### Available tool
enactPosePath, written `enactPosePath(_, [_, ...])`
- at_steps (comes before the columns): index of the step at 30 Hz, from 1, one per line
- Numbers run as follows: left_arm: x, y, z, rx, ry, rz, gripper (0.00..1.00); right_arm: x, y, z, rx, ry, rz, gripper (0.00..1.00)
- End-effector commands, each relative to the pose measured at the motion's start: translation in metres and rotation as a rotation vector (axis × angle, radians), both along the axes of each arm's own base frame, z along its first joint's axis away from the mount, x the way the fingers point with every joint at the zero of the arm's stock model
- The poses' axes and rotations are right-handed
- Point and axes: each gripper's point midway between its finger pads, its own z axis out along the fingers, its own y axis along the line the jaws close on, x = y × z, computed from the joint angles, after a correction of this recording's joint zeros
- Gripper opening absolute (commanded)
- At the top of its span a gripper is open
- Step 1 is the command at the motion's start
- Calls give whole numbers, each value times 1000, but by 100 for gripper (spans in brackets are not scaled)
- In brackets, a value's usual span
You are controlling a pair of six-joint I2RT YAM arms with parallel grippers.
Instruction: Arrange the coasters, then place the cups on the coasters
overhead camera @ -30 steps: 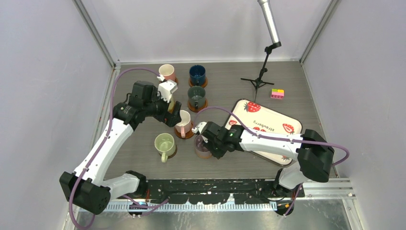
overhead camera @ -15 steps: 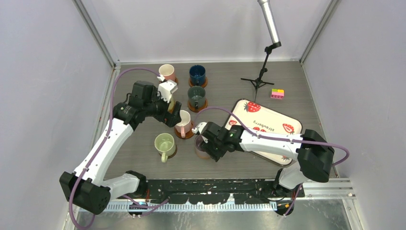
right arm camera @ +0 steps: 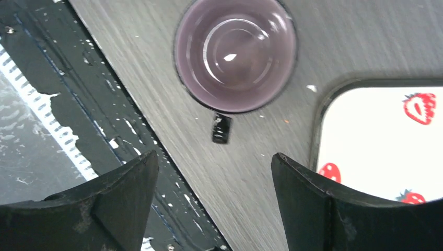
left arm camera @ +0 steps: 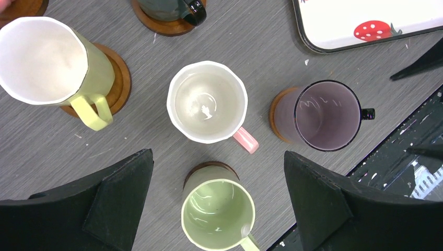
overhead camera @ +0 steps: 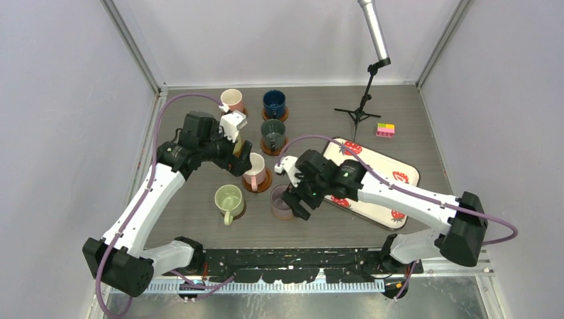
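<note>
Six cups show from above: pink [overhead camera: 231,100], dark blue [overhead camera: 274,103], dark grey [overhead camera: 273,133], cream-pink [overhead camera: 254,171], light green [overhead camera: 229,198] and translucent purple [overhead camera: 281,203]. Each stands on a brown coaster [overhead camera: 256,187]. The left wrist view adds a pale yellow cup [left arm camera: 47,63] on its coaster [left arm camera: 121,83]. My right gripper [right arm camera: 214,198] is open, just right of the purple cup [right arm camera: 235,52], above its handle [right arm camera: 221,128], holding nothing. High above the cream-pink cup [left arm camera: 207,102] and green cup [left arm camera: 218,214], my left gripper [left arm camera: 219,204] hangs open and empty.
The white strawberry-print tray [overhead camera: 392,166] lies right of the cups, under the right arm. A tripod stand [overhead camera: 362,109] and a small coloured block [overhead camera: 385,129] sit at the back right. The black base rail [overhead camera: 299,256] runs along the near edge.
My right gripper has opened, let go of the purple cup and lifted back from it. The purple cup stays on its coaster. The left arm has not moved.
</note>
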Motion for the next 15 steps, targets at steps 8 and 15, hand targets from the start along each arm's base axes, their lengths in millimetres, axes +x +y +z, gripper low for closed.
enactPosePath(8, [7, -8, 21, -49, -20, -1, 98, 36, -57, -14, -211, -91, -106, 77])
enactPosePath(15, [9, -9, 23, -58, -20, 1, 98, 37, -46, -25, -142, -86, -136, 74])
